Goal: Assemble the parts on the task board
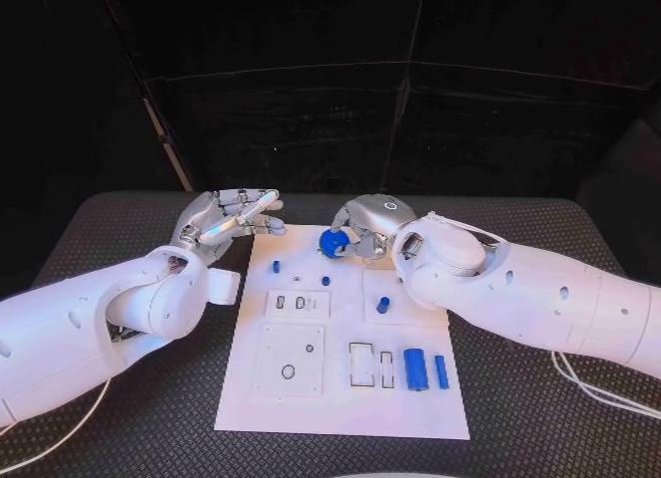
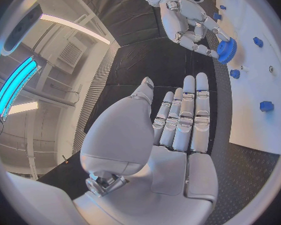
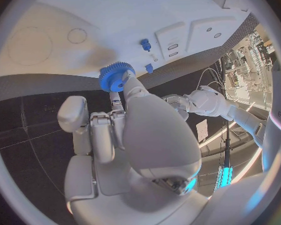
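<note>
on the near part of the white task board (image 1: 345,398) lie two blue cylinders (image 1: 414,368). farther back, small blue pegs (image 1: 325,281) stand on it. at the far edge, the right hand (image 1: 366,231) pinches a blue gear (image 1: 332,242) in its fingers. the left hand (image 1: 227,221) hovers over the desk (image 1: 129,398) beside the board, fingers straight, holding nothing.

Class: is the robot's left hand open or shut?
Open: the left robot hand has its fingers straight and holds nothing, beside the task board.
</note>
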`<state>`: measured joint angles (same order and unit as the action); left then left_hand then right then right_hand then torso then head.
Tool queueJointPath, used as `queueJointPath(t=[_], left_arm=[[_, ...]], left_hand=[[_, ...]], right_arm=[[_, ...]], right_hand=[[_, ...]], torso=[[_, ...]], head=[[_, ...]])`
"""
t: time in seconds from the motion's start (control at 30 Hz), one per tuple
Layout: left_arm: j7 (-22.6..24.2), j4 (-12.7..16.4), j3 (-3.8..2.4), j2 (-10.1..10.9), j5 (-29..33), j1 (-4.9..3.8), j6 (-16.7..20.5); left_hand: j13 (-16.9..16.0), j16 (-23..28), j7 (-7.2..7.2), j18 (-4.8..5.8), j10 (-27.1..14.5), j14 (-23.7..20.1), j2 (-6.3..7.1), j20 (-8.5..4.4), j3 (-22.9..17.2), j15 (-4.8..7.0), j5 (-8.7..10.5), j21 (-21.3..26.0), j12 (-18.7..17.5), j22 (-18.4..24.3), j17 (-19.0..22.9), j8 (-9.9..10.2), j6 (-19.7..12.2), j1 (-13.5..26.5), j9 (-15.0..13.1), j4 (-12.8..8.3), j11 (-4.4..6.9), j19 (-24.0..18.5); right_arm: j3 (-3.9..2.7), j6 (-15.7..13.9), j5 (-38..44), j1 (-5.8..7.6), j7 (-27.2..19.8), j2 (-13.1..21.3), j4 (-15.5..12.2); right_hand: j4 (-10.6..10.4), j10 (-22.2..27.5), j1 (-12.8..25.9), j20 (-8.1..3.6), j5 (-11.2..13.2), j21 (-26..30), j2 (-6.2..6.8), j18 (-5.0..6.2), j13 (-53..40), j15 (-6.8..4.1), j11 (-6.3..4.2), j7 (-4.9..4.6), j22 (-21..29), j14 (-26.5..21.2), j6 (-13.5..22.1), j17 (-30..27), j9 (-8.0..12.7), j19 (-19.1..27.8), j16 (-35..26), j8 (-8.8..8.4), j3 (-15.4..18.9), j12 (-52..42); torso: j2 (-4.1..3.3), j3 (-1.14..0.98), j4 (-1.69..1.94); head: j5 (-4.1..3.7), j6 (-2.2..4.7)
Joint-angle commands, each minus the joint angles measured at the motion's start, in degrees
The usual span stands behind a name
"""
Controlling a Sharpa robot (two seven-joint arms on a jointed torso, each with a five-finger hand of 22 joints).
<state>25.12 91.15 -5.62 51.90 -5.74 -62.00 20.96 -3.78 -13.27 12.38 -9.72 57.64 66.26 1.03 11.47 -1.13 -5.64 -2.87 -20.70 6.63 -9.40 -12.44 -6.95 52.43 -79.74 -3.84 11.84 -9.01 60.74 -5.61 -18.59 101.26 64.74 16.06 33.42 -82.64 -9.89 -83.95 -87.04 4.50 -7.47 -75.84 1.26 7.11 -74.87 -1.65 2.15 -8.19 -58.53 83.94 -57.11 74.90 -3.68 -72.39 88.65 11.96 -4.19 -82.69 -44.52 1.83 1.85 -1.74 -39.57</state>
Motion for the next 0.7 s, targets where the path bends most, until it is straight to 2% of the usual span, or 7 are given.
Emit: queueJointPath(t=[0.03,0.1,0.2,0.3,0.7], left_arm=[[0.3,0.09,-0.07,-0.08,-0.24,-0.08,-0.54],[0.31,0.08,-0.07,-0.12,-0.24,-0.09,-0.55],[0.31,0.03,-0.07,-0.19,-0.24,-0.09,-0.54],[0.3,0.01,-0.07,-0.27,-0.24,-0.09,-0.56],[0.28,-0.03,-0.07,-0.35,-0.24,-0.1,-0.55]], left_hand=[[0.06,0.35,0.29,-0.56,0.07,-0.02,0.01,0.07,0.11,-0.21,0.1,-0.11,-0.19,0.0,-0.05,0.3,0.14,-0.51,0.08,-0.29,-0.43,0.17],[0.06,0.35,0.29,-0.56,0.07,-0.02,0.01,0.07,0.11,-0.21,0.1,-0.11,-0.19,0.0,-0.05,0.3,0.14,-0.51,0.08,-0.29,-0.43,0.17],[0.06,0.35,0.29,-0.56,0.07,-0.02,0.01,0.07,0.11,-0.21,0.1,-0.11,-0.19,0.0,-0.05,0.3,0.14,-0.51,0.08,-0.29,-0.43,0.17],[0.06,0.4,0.29,-0.56,0.08,-0.04,-0.02,0.08,0.13,-0.22,0.1,-0.1,-0.23,0.01,-0.08,0.34,0.16,-0.55,0.08,-0.33,-0.44,0.16],[0.06,0.44,0.29,-0.56,0.09,-0.06,-0.04,0.08,0.14,-0.22,0.1,-0.1,-0.26,0.01,-0.1,0.36,0.17,-0.57,0.08,-0.36,-0.44,0.15]], right_arm=[[0.0,0.83,1.01,0.15,0.51,-1.27,1.26],[0.1,1.25,1.06,0.16,0.39,-2.36,2.22],[0.69,1.94,1.1,0.17,0.13,-3.9,3.62],[0.96,2.57,1.11,0.18,-0.04,-4.99,4.58],[1.29,4.93,1.13,0.19,0.34,-7.05,6.96]], right_hand=[[0.0,-0.81,0.36,-0.09,0.08,-0.38,0.13,-1.06,-6.2,-0.24,-0.02,1.3,-0.02,5.37,-2.8,11.66,-0.11,-0.04,0.29,-0.24,-0.39,-0.16],[-0.02,-0.81,0.46,-0.08,0.06,-0.38,0.16,-1.06,-6.21,-0.22,-0.01,1.29,-0.02,5.37,-2.8,11.69,-0.11,-0.04,0.3,-0.32,-0.49,-0.16],[-0.06,-0.81,0.67,-0.06,0.04,-0.38,0.24,-1.07,-6.22,-0.2,0.02,1.26,-0.03,5.37,-2.79,11.69,-0.1,-0.04,0.3,-0.44,-0.63,-0.16],[-0.08,-0.8,0.84,-0.04,0.03,-0.37,0.31,-1.07,-6.21,-0.17,0.03,1.24,-0.02,5.38,-2.77,11.71,-0.1,-0.03,0.31,-0.54,-0.73,-0.14],[-0.31,-0.16,2.64,0.26,0.3,-0.24,1.32,-1.04,-5.42,0.21,0.46,0.72,0.18,5.32,-1.81,11.43,-0.01,0.15,0.21,-2.07,-1.67,0.63]], torso=[[-0.01,0.02,-0.08],[-0.02,0.05,-0.03],[-0.05,-0.03,-0.08],[-0.06,-0.04,-0.08],[0.01,-0.06,-0.17]], head=[[0.29,-0.07],[0.3,-0.11],[0.52,-0.22],[0.58,-0.24],[0.81,-0.46]])
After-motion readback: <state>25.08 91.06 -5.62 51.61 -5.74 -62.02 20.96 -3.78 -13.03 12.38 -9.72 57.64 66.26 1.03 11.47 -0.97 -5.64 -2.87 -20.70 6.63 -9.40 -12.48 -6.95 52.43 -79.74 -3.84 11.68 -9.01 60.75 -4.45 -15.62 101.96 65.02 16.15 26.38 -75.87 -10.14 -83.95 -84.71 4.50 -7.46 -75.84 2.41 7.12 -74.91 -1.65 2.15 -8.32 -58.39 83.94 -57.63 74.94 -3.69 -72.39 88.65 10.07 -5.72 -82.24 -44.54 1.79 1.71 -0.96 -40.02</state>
